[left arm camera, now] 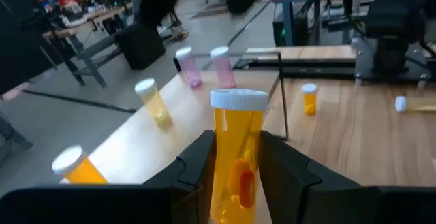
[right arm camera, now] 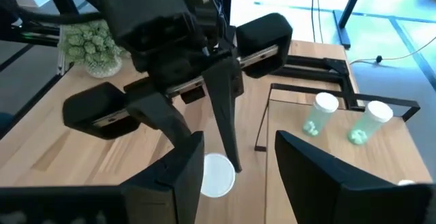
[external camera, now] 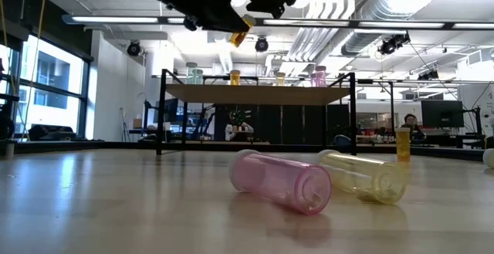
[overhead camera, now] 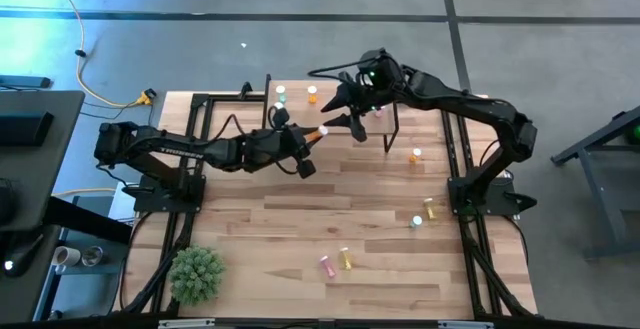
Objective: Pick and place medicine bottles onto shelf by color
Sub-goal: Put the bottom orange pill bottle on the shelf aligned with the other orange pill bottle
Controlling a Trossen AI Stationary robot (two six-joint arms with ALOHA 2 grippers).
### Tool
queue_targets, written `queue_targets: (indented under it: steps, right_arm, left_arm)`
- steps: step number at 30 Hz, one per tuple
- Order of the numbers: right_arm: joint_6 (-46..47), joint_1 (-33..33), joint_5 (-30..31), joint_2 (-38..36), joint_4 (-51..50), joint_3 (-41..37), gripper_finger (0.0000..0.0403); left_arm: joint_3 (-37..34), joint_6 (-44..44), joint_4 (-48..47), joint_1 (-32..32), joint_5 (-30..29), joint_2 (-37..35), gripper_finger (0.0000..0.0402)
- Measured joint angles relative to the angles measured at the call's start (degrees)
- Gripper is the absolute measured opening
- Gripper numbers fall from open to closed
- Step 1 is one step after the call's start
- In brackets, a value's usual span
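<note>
Seen from above, the left gripper (overhead camera: pixel 312 141) holds an orange bottle (overhead camera: pixel 320 132) over the front edge of the shelf (overhead camera: pixel 330 109), fingers clamped on its body, white cap pointing toward the right gripper (overhead camera: pixel 350 109). That gripper hovers just beside it over the shelf, its fingers apart and empty. A green bottle (overhead camera: pixel 281 94) and another orange one (overhead camera: pixel 312 94) stand at the shelf's far edge. On the table (overhead camera: pixel 300 219), an orange bottle (overhead camera: pixel 416 155) stands upright right of the shelf, a yellow bottle (overhead camera: pixel 428 209) and a green one (overhead camera: pixel 416 221) lie farther on, and a pink bottle (overhead camera: pixel 327 266) and yellow bottle (overhead camera: pixel 345 259) lie side by side near the front. A potted plant (overhead camera: pixel 195 274) sits at the front left corner.

From table height, the pink bottle (external camera: pixel 282 180) and the yellow one (external camera: pixel 363 175) lie on their sides in the foreground, touching or nearly so. Beyond them the shelf (external camera: pixel 258 93) carries a row of upright bottles, and both grippers hang above it — the held orange bottle (external camera: pixel 241 36) tilted in the left gripper (external camera: pixel 228 24).

The left wrist camera shows its dark fingers (left arm camera: pixel 197 173) closed on the orange bottle (left arm camera: pixel 235 156), cap up. Past it, on the shelf (left arm camera: pixel 170 132), stand two pink bottles (left arm camera: pixel 187 66), a yellow bottle (left arm camera: pixel 152 103) and an orange one (left arm camera: pixel 76 168).

The right wrist camera looks down between its own parted fingers (right arm camera: pixel 180 176) at the white cap (right arm camera: pixel 216 175) of the held bottle and the left gripper (right arm camera: pixel 197 108) — two green bottles (right arm camera: pixel 319 115) stand on the shelf (right arm camera: pixel 327 176) nearby.
</note>
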Motion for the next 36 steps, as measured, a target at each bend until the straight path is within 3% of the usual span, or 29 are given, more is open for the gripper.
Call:
queue_targets:
  steps: [20, 27, 36]
  right_arm:
    - [1.6, 1.1, 0.2, 0.6, -1.3, -0.1, 0.0172]
    - [0.9, 3.9, 7.7, 1.4, -1.2, -0.2, 0.0172]
    - [0.2, 5.2, 10.5, 1.4, -0.8, -0.2, 0.0146]
  left_arm:
    - [0.0, 3.6, 5.8, 0.2, -2.2, 0.0, 0.009]
    - [0.0, 3.5, 6.9, 0.2, -1.9, 0.0, 0.009]
    - [-0.1, 3.2, 6.5, 0.2, -2.2, 0.0, 0.009]
